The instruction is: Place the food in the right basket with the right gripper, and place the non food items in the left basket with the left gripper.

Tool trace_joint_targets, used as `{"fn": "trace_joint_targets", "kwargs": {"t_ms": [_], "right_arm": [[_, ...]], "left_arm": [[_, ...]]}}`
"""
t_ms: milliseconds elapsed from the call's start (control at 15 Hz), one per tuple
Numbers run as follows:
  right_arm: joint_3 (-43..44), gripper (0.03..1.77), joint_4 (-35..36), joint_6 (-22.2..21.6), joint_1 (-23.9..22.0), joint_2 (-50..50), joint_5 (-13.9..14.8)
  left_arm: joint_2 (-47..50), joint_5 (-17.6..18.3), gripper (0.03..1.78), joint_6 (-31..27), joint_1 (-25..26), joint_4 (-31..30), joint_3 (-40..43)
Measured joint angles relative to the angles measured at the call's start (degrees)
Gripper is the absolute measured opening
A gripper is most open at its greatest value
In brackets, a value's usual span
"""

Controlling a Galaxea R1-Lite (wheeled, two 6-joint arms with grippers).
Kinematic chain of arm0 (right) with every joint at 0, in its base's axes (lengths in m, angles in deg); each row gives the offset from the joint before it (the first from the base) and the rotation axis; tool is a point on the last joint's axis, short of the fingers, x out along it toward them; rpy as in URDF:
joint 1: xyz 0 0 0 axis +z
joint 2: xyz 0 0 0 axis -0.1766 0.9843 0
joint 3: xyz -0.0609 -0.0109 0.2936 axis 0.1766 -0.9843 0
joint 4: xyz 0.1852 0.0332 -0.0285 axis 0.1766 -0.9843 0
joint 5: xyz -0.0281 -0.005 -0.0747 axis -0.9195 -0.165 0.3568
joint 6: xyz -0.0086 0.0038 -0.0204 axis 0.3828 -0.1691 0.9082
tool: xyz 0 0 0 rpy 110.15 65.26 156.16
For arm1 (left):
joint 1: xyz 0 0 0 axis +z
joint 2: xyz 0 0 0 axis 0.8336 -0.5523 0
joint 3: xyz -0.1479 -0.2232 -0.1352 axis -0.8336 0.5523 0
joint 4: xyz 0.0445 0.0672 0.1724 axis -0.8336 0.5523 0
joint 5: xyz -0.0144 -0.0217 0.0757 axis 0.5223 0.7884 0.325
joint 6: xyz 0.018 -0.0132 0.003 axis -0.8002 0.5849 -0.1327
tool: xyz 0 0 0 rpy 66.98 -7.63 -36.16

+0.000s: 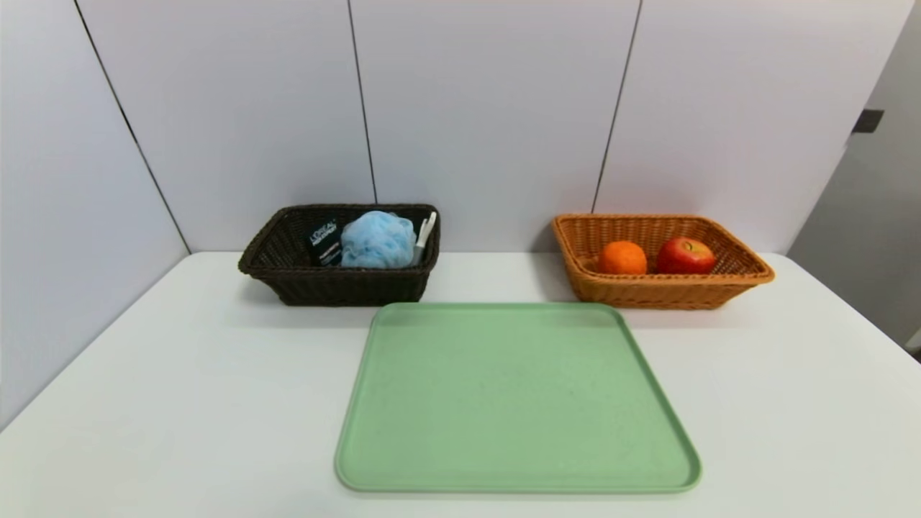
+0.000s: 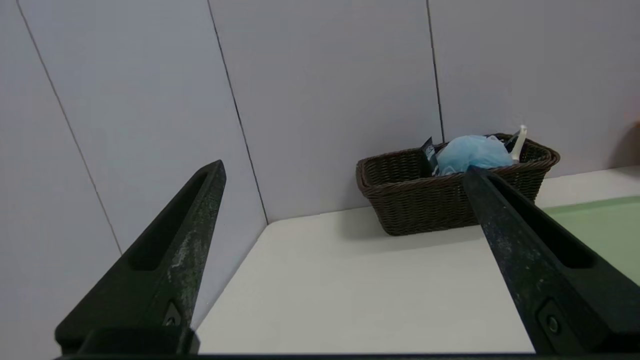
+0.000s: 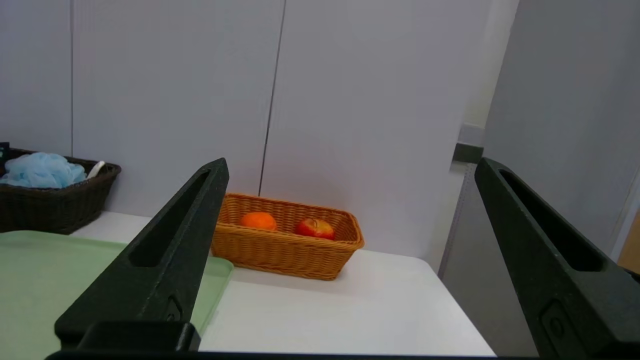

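A: The left gripper (image 2: 345,170) first. How does it stand?

B: Spread wide, nothing between its two dark fingers (image 2: 185,235). It is held up off the white table (image 2: 350,285), well back from the green tray (image 2: 600,225), pointing toward the dark brown basket (image 2: 425,205).

A: And the right gripper (image 3: 350,165)?

B: Also gaping and empty, raised on the other side of the tray, aimed at the orange-tan basket (image 3: 285,250).

A: Take the head view. Where do things sit relative to the tray?

B: Neither gripper shows there. The tray lies bare at the middle of the table. Behind its far left corner stands the dark brown basket, holding the blue pouf (image 1: 377,240), with the black tube (image 1: 324,242) leaning on the pouf's left and the peeler (image 1: 424,234) propped on its right against the basket wall. Behind the tray's far right corner stands the orange-tan basket with the orange (image 1: 622,257) and the apple (image 1: 685,255) side by side, the apple farther from the tray's middle.

A: The left wrist view?

B: The pouf, the tube's top and the peeler's pale end rise above the dark basket's rim, beyond the tray's edge.

A: The right wrist view?

B: Orange and apple lie in the tan basket just past the tray's corner; the dark basket sits beyond the tray's far side.
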State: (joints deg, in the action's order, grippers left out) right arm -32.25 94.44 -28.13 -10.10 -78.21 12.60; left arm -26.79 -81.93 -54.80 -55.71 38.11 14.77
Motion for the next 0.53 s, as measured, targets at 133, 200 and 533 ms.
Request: {"fn": "trace_joint_targets", "kwargs": {"t_ms": [133,200,533], "right_arm": [[-1.57,1.70,-0.10,0.15,0.00,0.00,-0.10],[-2.97,1.70,-0.33,0.23,0.00,0.00,-0.40],[-12.37,1.70,-1.84,1.19,0.00,0.00,-1.04]], "left_arm": [[0.05,1.79,1.69,-0.15,0.00,1.22,0.02],[0.05,2.21,1.69,-0.11,0.00,2.99,0.02],[0.07,2.94,1.69,-0.52,0.00,14.28,0.02]]}}
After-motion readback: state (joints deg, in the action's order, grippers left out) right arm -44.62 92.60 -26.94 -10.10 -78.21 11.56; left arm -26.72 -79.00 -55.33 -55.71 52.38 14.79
